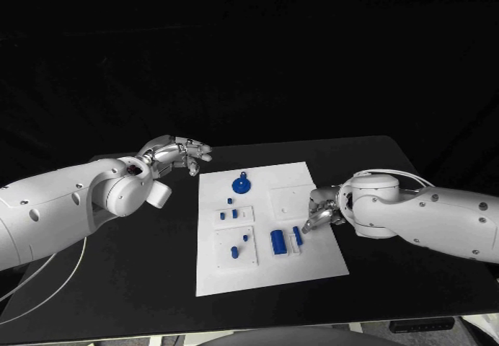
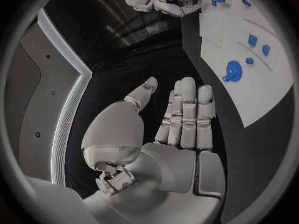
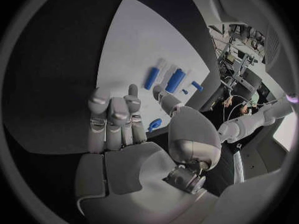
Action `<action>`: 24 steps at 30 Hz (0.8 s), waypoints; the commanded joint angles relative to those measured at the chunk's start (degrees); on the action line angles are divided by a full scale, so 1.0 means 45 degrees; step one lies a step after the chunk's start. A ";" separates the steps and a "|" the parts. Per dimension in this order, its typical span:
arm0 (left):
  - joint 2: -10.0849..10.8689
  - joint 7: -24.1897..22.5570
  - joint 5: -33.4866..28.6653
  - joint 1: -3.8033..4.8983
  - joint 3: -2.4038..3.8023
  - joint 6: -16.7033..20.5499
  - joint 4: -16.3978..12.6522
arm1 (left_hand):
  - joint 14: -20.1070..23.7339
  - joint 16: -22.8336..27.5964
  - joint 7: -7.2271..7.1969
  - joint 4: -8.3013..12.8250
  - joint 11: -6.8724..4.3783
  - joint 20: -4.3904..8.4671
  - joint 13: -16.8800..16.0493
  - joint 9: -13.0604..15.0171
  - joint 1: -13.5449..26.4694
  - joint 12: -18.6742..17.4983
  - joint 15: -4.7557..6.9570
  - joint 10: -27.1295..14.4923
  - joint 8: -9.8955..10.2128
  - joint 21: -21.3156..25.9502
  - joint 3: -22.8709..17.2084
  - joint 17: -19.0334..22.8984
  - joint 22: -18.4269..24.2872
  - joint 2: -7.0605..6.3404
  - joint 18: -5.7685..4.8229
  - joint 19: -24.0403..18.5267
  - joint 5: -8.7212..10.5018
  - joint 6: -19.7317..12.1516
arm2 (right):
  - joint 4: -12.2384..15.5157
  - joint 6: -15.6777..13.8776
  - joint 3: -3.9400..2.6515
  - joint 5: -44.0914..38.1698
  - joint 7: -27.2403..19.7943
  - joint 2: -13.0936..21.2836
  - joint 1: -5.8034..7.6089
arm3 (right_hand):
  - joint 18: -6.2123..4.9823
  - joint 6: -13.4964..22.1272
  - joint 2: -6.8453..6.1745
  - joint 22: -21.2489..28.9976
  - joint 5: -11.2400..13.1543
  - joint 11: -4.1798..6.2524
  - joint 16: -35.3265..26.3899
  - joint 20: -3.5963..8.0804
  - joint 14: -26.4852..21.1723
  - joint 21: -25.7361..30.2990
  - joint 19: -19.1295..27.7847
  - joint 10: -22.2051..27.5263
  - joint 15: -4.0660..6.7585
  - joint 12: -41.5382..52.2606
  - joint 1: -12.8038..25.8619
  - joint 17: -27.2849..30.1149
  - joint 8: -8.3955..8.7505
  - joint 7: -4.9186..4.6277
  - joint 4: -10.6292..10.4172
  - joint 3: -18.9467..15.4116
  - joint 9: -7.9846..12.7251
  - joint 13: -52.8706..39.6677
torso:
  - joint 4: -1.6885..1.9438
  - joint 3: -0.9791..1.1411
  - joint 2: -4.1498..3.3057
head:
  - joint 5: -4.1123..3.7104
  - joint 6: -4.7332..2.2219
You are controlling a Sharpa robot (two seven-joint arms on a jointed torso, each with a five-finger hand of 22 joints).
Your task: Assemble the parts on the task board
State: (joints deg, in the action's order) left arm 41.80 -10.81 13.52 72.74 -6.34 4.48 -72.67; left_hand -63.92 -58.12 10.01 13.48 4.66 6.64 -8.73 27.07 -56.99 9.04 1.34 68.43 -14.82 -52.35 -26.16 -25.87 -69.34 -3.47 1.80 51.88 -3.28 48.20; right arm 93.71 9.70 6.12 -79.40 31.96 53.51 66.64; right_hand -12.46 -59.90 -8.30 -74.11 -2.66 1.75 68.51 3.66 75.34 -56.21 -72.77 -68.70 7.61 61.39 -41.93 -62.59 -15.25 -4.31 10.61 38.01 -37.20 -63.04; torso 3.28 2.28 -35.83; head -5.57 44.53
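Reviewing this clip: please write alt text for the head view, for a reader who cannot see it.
A white task board lies mid-table on a black table, with small blue parts on it. The right hand reaches over the board's right edge near a slim blue piece, while the left hand is off the board's far left corner, holding nothing.

The board [image 1: 265, 267] lies mid-table [image 1: 135, 288]; parts [image 1: 277, 241] rest on it. Left hand [image 1: 177, 153] hovers beyond its far-left corner, right hand [image 1: 322, 214] at its right edge.
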 commanded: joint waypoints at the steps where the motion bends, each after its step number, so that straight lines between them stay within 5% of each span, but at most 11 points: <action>1: -0.0006 -0.0079 0.0026 0.0003 0.0006 -0.0212 -0.0017 | -0.0018 0.0044 0.0029 -0.0075 0.0086 0.0054 -0.0012 -0.0020 0.0023 0.0011 -0.0007 -0.0024 -0.0076 0.0057 -0.0008 -0.0017 -0.0016 0.0018 0.1023 0.0011 0.0009 -0.0055 | -0.0085 -0.0013 0.0012 0.0417 0.0019 -0.0126 -0.0147 | -0.0565 -0.0014 -0.0079 -0.0002 -0.0029 0.0012 -0.0064 -0.0084 0.0038 -0.0086 -0.0015 -0.0052 0.0024 -0.0087 -0.0085 -0.0015 0.0074 -0.0061 -0.0026 0.0025 -0.0016 -0.0017 | 0.0015 0.0001 -0.0004 | 0.0007 0.0007; 24: 0.0004 -0.0053 0.0029 0.0003 0.0006 -0.0229 -0.0047 | -0.0018 0.0051 0.0031 -0.0084 0.0087 0.0053 -0.0014 -0.0024 0.0023 0.0010 -0.0009 -0.0030 -0.0081 0.0063 -0.0007 -0.0027 -0.0022 0.0024 0.1023 0.0010 0.0009 -0.0061 | -0.0656 -0.0142 0.0011 0.0020 0.0117 -0.0787 -0.0545 | -0.0565 -0.0059 0.0160 -0.0005 -0.0029 0.0030 -0.0057 -0.0068 0.0044 -0.0099 -0.0026 -0.0059 0.0039 -0.0075 -0.0097 -0.0028 0.0053 -0.0043 -0.0042 0.0060 -0.0038 -0.0041 | 0.0012 0.0009 -0.0001 | 0.0084 0.0054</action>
State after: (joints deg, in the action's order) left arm 41.84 -10.71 13.52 72.74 -6.34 4.39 -72.72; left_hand -63.92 -58.12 10.01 13.49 4.66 6.63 -8.71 27.02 -56.99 9.04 1.34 68.43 -14.82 -52.35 -26.16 -25.92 -69.39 -3.47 1.80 51.89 -3.28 48.20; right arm 91.02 9.43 6.20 -78.48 32.02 50.03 64.31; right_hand -12.46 -59.95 -7.91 -74.11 -2.66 1.75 68.55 3.65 75.42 -56.43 -72.77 -68.70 7.53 61.39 -42.32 -62.64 -15.30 -4.17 10.61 38.01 -37.51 -63.16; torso 3.30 2.35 -35.84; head -5.22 44.71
